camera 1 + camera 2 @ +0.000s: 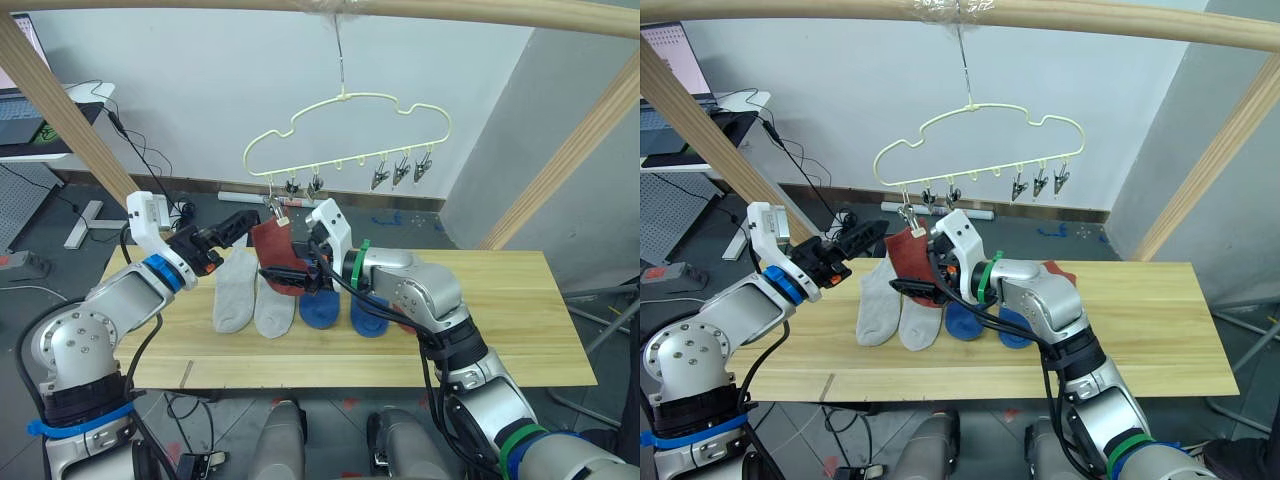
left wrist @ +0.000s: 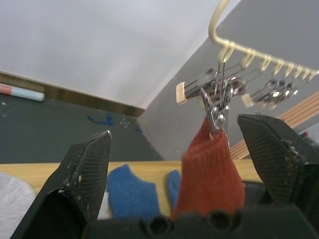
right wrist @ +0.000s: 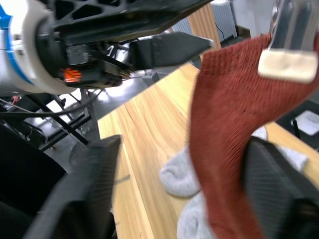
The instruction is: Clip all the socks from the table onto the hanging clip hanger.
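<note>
Now, sock: rust-red fabric sock (image 1: 277, 252) hangs from leftmost dark metal clip (image 2: 215, 102) of pale-yellow wire hanger (image 1: 345, 130).
Left gripper (image 2: 192, 159): wide open, empty, at sock's 9 o'clock.
Right gripper (image 3: 179, 199): fingers apart around sock, no grip.

Even, bright indoor light falls across the long light-wood plank table (image 1: 500, 300), with only soft shadows under the socks. In the wrist views, the rust-red fabric sock (image 3: 224, 149) and black gripper fingers (image 2: 84, 174) blur at close range; head views bend straight poles at the edges.
</note>
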`<state>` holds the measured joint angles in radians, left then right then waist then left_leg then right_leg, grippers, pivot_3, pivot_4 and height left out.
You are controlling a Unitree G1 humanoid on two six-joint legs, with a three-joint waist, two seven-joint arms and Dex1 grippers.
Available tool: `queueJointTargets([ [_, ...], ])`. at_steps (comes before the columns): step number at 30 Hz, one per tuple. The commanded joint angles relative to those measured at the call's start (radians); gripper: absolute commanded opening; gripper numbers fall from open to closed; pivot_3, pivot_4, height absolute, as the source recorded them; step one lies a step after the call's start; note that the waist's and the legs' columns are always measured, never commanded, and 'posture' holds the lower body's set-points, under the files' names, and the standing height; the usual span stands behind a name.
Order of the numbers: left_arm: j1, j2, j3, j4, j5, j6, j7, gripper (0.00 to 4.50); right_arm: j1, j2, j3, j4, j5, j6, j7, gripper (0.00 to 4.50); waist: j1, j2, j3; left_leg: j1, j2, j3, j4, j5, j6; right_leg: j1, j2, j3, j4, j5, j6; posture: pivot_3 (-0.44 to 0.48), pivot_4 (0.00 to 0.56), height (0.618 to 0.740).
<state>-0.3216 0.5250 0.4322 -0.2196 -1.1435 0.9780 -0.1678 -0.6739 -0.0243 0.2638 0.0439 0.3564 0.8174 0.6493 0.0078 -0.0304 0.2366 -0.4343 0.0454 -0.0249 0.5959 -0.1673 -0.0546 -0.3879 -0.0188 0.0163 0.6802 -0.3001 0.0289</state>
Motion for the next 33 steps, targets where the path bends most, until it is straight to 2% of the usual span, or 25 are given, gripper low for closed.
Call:
queueJointTargets([
  [1, 0.017, -0.008, -0.028, -0.074, 0.033, -0.044, -0.024, 4.5, 0.049, -0.041, -0.012, -0.064, 0.008, -0.004, 0.006, 4.47, 0.001, 0.0, 0.0, 0.0, 0.0, 0.0, 0.0, 0.0, 0.0, 0.0, 0.0, 0.0, 0.0, 0.0, 0.0, 0.081, 0.232, 0.74],
  [9, 0.042, -0.026, -0.092, -0.137, 0.059, -0.051, -0.045, 4.5, 0.145, -0.124, -0.047, -0.168, 0.021, 0.033, -0.026, 4.47, -0.009, 0.0, 0.0, 0.0, 0.001, 0.0, -0.001, 0.0, 0.0, -0.001, 0.0, 0.0, 0.0, 0.0, 0.0, 0.054, 0.226, 0.74],
  [16, 0.007, -0.029, -0.213, -0.148, 0.318, -0.238, -0.078, 4.5, 0.198, -0.215, -0.102, -0.321, 0.071, 0.05, 0.002, 4.47, -0.009, 0.0, 0.0, 0.0, 0.0, 0.001, -0.001, 0.0, 0.0, -0.001, 0.001, 0.001, -0.001, 0.0, 0.0, 0.036, 0.228, 0.74],
  [20, -0.027, -0.041, -0.343, -0.1, 0.545, -0.414, -0.109, 4.5, 0.208, -0.281, -0.194, -0.43, 0.155, 0.069, 0.027, 4.47, -0.005, -0.001, 0.001, 0.0, 0.0, 0.001, -0.001, 0.0, 0.0, -0.001, 0.001, 0.001, -0.001, 0.0, 0.0, 0.029, 0.233, 0.74],
  [22, -0.042, -0.076, -0.352, -0.078, 0.565, -0.464, -0.129, 4.5, 0.198, -0.302, -0.217, -0.44, 0.168, 0.057, 0.026, 4.47, -0.007, -0.001, 0.001, -0.001, 0.0, 0.001, -0.001, 0.0, 0.0, 0.0, 0.001, 0.001, -0.002, 0.0, 0.0, 0.025, 0.235, 0.74],
  [23, -0.046, -0.095, -0.35, -0.069, 0.565, -0.476, -0.135, 4.12, 0.195, -0.309, -0.227, -0.444, 0.178, 0.057, 0.023, 4.5, -0.007, -0.001, 0.001, -0.001, 0.0, 0.002, -0.001, 0.0, 0.0, 0.0, 0.001, 0.001, -0.002, 0.0, 0.0, 0.025, 0.235, 0.74],
  [29, -0.092, -0.16, -0.401, 0.031, 0.706, -0.588, -0.133, 2.59, 0.174, -0.317, -0.268, -0.473, 0.22, 0.051, 0.002, 4.5, -0.015, 0.0, 0.003, -0.001, 0.0, 0.001, -0.002, 0.0, 0.0, -0.001, 0.002, 0.001, -0.002, 0.0, 0.0, 0.004, 0.243, 0.74],
  [33, -0.124, -0.196, -0.396, 0.11, 0.777, -0.662, -0.118, 2.59, 0.164, -0.311, -0.275, -0.483, 0.246, 0.055, -0.013, 4.5, -0.015, 0.0, 0.005, -0.001, 0.0, 0.002, -0.002, 0.0, 0.0, -0.001, 0.002, 0.001, -0.002, 0.0, 0.0, -0.007, 0.25, 0.74],
])
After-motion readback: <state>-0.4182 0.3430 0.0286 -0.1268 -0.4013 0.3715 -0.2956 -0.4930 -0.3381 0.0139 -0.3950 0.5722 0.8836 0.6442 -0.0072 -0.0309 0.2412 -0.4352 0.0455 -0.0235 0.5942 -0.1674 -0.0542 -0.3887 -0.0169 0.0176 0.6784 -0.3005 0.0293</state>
